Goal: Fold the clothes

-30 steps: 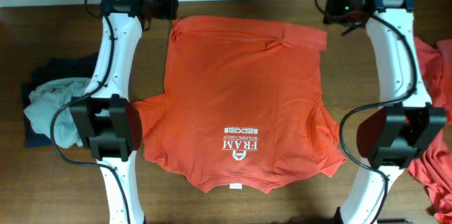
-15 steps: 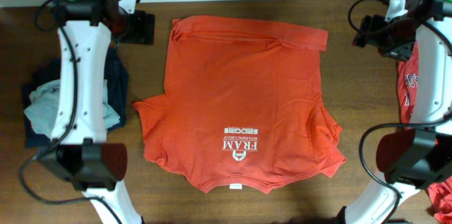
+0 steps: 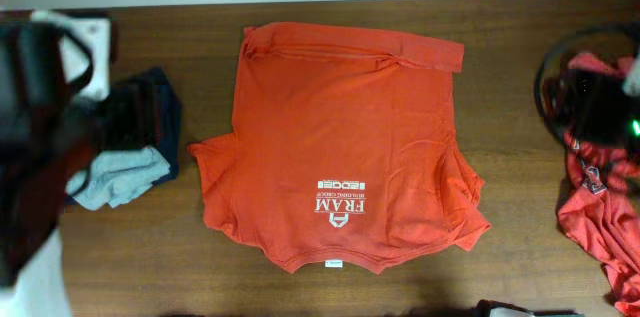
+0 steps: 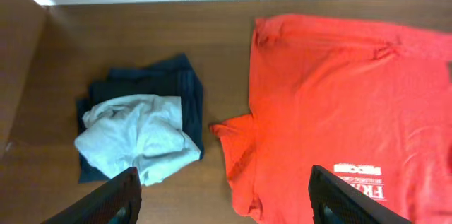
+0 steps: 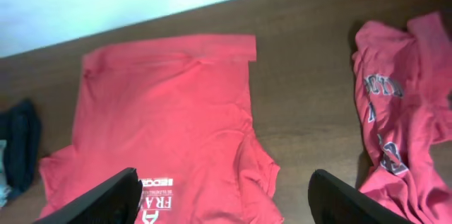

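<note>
Both arms have swung outward since a second ago; overhead now shows them only as blurs at the left and right edges. Flat T-shirt (image 3: 340, 147) unmoved, spread mid-desk (image 3: 520, 87). Left wrist view shows what overhead half hides: grey garment (image 4: 134, 136) heaped on navy garment (image 4: 169, 83), left of the shirt. Right wrist view shows the crumpled T-shirt (image 5: 395, 125) with white lettering, apart at right. Left gripper (image 4: 226, 199) and right gripper (image 5: 226, 199): jaws wide, empty. Count: two orange-red shirts, one grey, one navy.
</note>
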